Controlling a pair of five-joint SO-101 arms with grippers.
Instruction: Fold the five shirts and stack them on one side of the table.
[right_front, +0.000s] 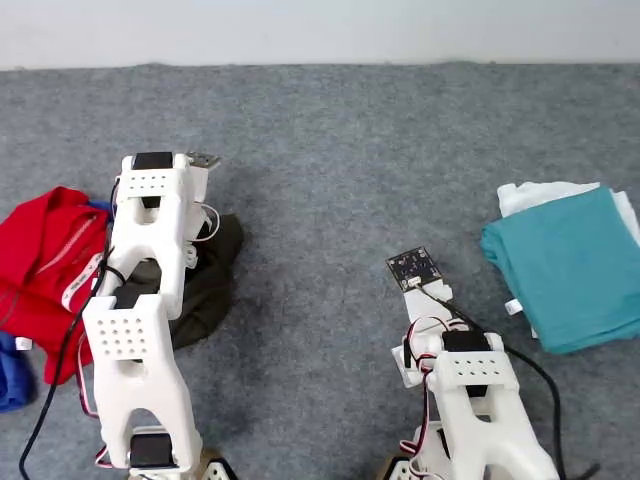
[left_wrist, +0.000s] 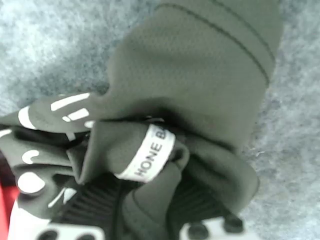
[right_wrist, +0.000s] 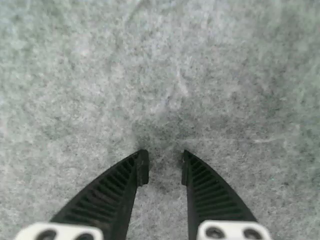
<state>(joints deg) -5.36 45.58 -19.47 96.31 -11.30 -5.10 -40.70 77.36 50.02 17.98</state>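
**Operator:** Report tool states.

**Unit:** My right tool (right_wrist: 161, 167) is slightly spread and holds nothing. Its tips point down at bare desk (right_front: 330, 180), just ahead of my right arm. I judge it is parked there to keep the middle of the desk free for laying out cloth. My left tool (left_wrist: 145, 197) is sunk in the dark shirt (right_front: 205, 285). Bunched cloth covers it, and it is pinching the shirt.

**Operator:** Locate the shirts.

**Unit:** The dark shirt lies crumpled under my left arm, on the left of the desk. The red shirt (right_front: 40, 260) is a heap just beside it, further left. The blue shirt (right_front: 10, 375) shows at the near left edge, beside the red shirt. On the right side, the teal shirt (right_front: 570, 270) lies folded on the white shirt (right_front: 540, 195).

**Operator:** Why that layout?

**Unit:** Judgement: the right side serves as the stack. It is well apart from the unfolded heap, so finished work is not disturbed. Two shirts appear done and three remain.

**Operator:** Next step?

**Unit:** Judgement: the dark shirt must be drawn to the open middle and laid flat. Caution: it lies just beside the red shirt, so a deep grab may drag both.
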